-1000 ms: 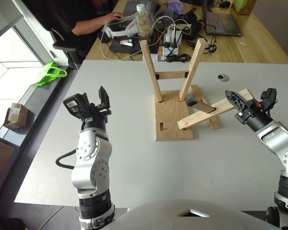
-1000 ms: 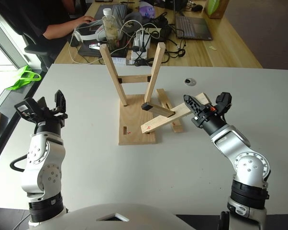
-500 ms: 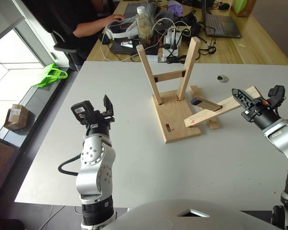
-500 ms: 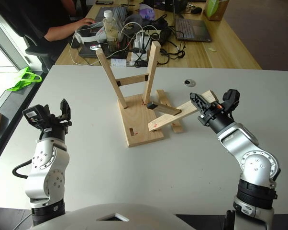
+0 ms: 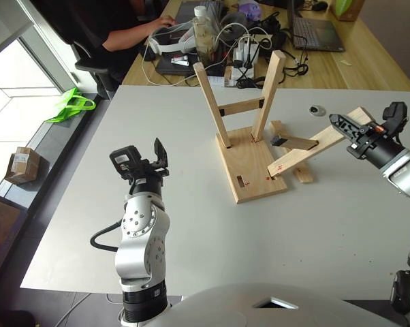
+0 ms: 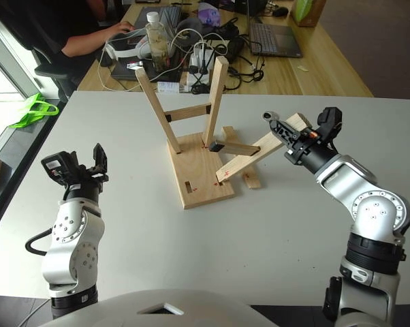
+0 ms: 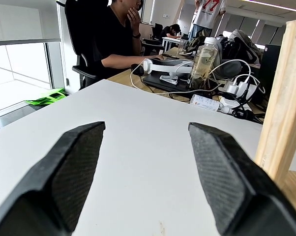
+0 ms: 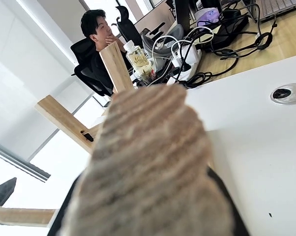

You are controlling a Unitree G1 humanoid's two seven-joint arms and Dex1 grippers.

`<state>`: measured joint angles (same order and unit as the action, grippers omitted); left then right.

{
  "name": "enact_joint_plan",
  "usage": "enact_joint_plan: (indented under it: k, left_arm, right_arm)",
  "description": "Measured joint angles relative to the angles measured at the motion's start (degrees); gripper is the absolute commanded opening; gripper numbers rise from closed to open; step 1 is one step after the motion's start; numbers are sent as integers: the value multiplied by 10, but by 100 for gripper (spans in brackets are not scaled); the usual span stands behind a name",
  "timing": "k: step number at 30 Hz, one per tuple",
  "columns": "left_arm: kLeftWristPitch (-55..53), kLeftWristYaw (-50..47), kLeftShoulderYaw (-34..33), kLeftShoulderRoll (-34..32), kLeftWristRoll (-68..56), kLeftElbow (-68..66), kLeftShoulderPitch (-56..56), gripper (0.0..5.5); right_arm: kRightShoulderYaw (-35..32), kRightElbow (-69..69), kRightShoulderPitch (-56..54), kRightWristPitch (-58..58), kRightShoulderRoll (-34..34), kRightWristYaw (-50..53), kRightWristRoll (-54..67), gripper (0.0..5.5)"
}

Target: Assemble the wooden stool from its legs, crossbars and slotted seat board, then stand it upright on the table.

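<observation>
Right gripper (image 5: 364, 122): jaws clenched on outer end of loose pale wooden leg (image 5: 321, 139); its far tip sits on pale slotted seat board (image 5: 256, 189). Left gripper (image 7: 145, 147): jaws released, board well beyond. Wood looks stiff, light; brace board by its edge.

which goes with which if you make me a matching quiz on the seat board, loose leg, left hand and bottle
1 seat board
2 loose leg
3 left hand
4 bottle

a open, holding nothing
b on the wooden desk behind
c flat on the white table
d tilted, lower end on the seat board

Pairs: 1-c, 2-d, 3-a, 4-b
</observation>
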<state>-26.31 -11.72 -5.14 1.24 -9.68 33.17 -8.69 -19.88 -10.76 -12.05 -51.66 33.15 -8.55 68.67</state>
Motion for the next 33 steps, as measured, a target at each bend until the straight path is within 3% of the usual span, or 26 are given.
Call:
enact_joint_plan:
  k: [19,33]
  left_arm:
    - [10,-5,0,21,25,0,-15,312]
    - [32,-31,8,21,35,2,-29,312]
  right_arm:
    - [36,-61,-11,-21,29,-54,-63,98]
    - [42,-119,-49,-103,26,33,-49,98]
